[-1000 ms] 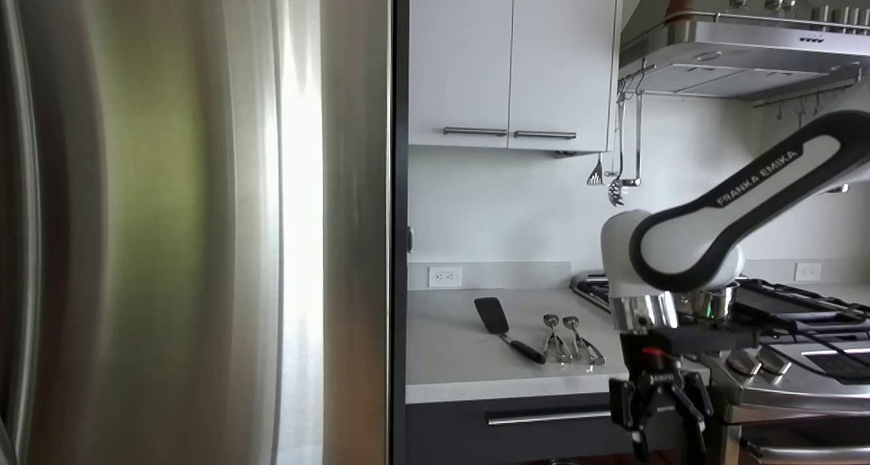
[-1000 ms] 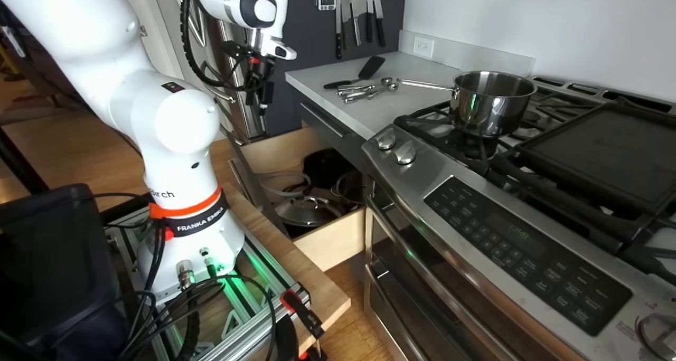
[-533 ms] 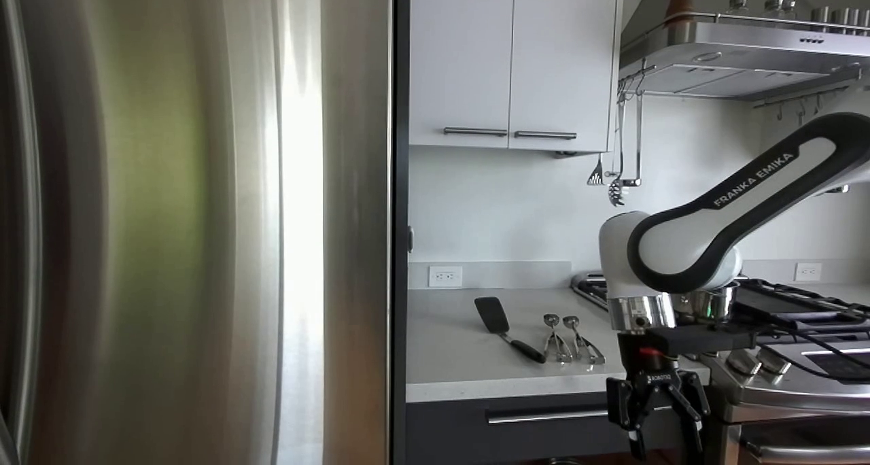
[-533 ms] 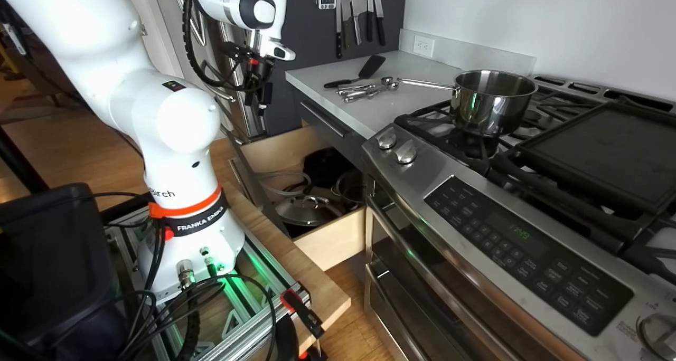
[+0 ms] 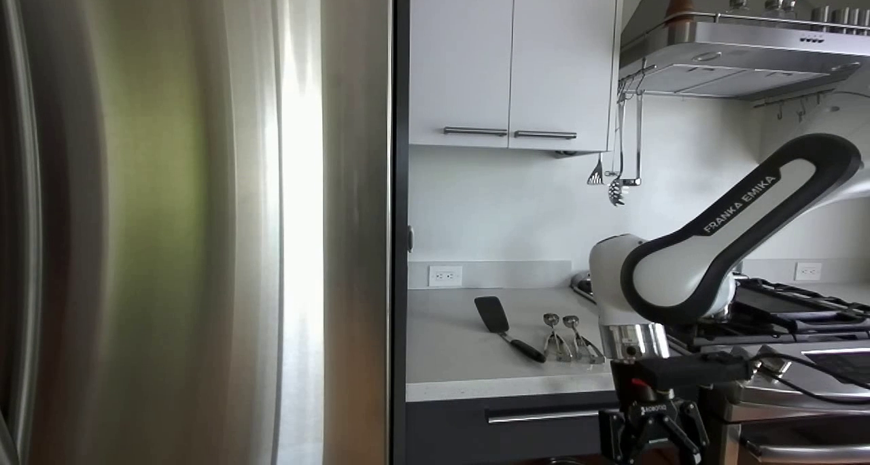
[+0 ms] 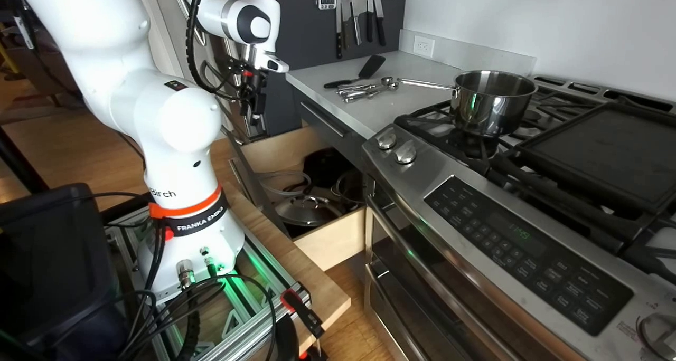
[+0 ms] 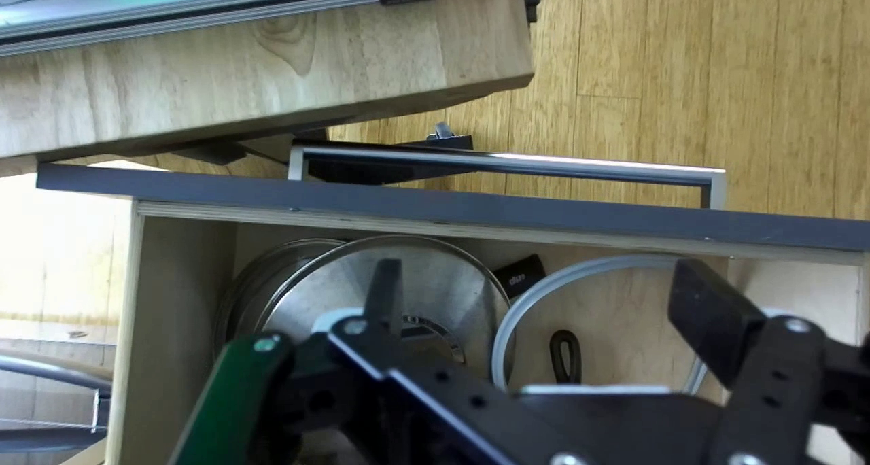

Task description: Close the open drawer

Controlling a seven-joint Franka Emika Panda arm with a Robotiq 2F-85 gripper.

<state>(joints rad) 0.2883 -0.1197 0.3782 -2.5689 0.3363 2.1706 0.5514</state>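
Clearly, the drawer (image 7: 178, 302) stands open, its front (image 7: 476, 207) crossing mid-frame in the wrist view; the push looks all yet to do. Your hand (image 7: 542, 281) hangs over the inside, fingers (image 7: 717, 319) apart. The wooden base (image 7: 340, 71), upper left, crowds the front's left end; likely your roomier side is over the floor (image 7: 680, 77), upper right.

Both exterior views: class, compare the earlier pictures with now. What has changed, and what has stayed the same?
The hand has come down and edged toward picture-left in both exterior views; nothing was taken hold of or let go. The drawer is still open; the saucepan, spatula and metal scoops stayed put.
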